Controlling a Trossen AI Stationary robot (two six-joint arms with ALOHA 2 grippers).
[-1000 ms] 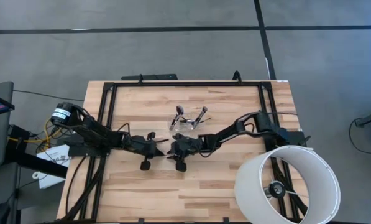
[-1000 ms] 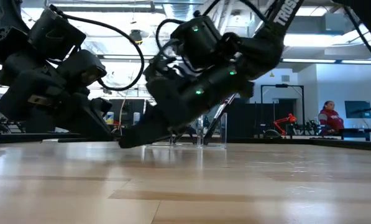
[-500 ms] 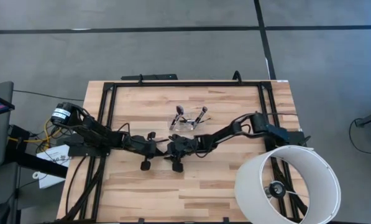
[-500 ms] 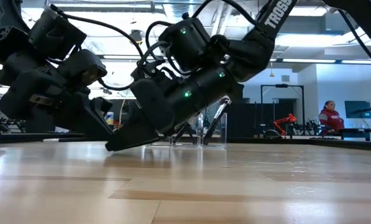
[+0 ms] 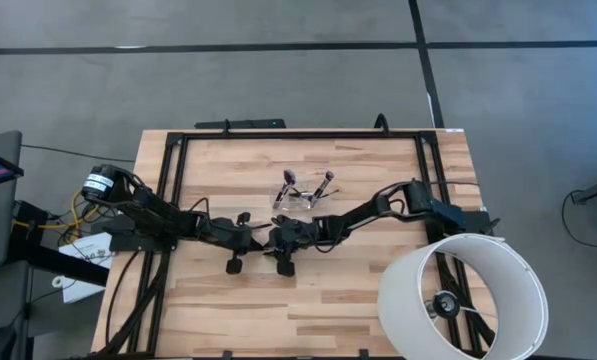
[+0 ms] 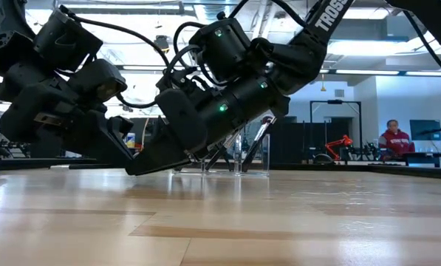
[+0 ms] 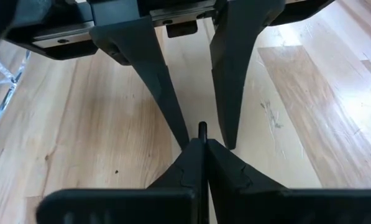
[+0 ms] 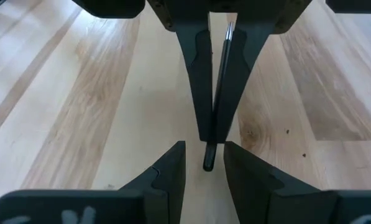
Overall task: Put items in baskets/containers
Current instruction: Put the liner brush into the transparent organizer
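The left gripper (image 8: 213, 74) is clenched on a thin dark makeup brush (image 8: 217, 106), which lies level just above the bare wood, its butt end pointing into the spread fingers (image 8: 166, 174) of the right gripper (image 8: 205, 168). In the left wrist view the same meeting shows from the other side: the left gripper (image 7: 201, 158) pinches tight on the brush, whose end (image 7: 202, 129) pokes out between the right arm's 2 parted fingers (image 7: 154, 74). So the right gripper is released around the brush end, not yet gripping; this reads as a hand-over in hand between the 2 arms.

From above, both grippers meet nose to nose a little nearer the front of the table (image 5: 378, 290) than the clear plastic holder (image 5: 300, 200), the left gripper (image 5: 250, 236) on the holder's left-front, the right gripper (image 5: 278, 240) almost straight in front of it. The left arm stretches low from the table's left edge; the right arm reaches across from the right, past the big white lamp shade (image 5: 463, 295) at the right-front corner. In the low view both wrists tilt steeply down, fingertips nearly on the wood.

As for progress, 3 brushes (image 5: 290, 178) already stand leaning in the holder, bristles up. 1 more is in transit. I see no other loose brushes on the table, so whether more are left I cannot tell; this 1 has yet to be gripped by the right gripper, carried and dropped into the holder.
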